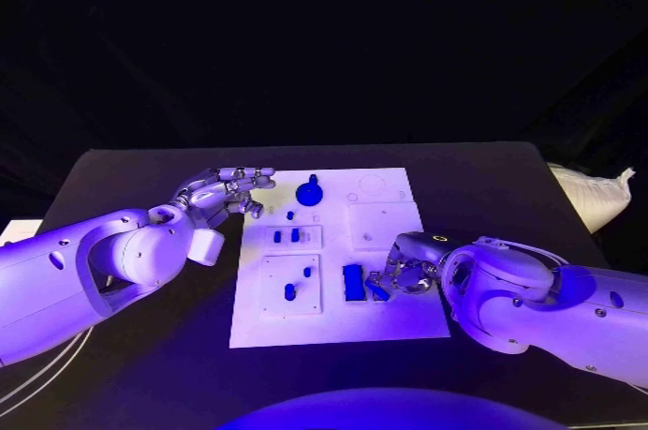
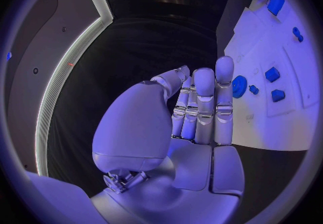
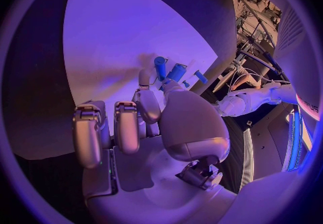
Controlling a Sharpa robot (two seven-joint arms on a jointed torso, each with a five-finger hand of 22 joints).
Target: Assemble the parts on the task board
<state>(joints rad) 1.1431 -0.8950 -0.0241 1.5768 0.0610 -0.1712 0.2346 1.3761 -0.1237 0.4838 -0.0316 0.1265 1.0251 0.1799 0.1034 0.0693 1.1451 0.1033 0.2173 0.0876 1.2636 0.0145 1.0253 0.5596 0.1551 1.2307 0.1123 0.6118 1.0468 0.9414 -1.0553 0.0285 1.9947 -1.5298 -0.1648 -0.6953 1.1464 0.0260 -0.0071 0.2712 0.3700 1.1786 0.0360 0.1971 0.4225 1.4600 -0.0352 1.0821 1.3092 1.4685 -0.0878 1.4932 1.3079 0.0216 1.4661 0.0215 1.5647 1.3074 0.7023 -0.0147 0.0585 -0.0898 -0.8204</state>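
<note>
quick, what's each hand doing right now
Left hand: open, holding nothing, fingers extended beside the task board.
Right hand: at the blue parts on the board; whether it grips one cannot be told.

1. The flat white rectangular task board (image 1: 405, 322) lies at the middle of the black table (image 1: 122, 177).
2. A round blue knobbed part (image 1: 309, 192) sits at the board's far edge.
3. A blue block part (image 1: 354, 282) lies near the board's right side.
</note>
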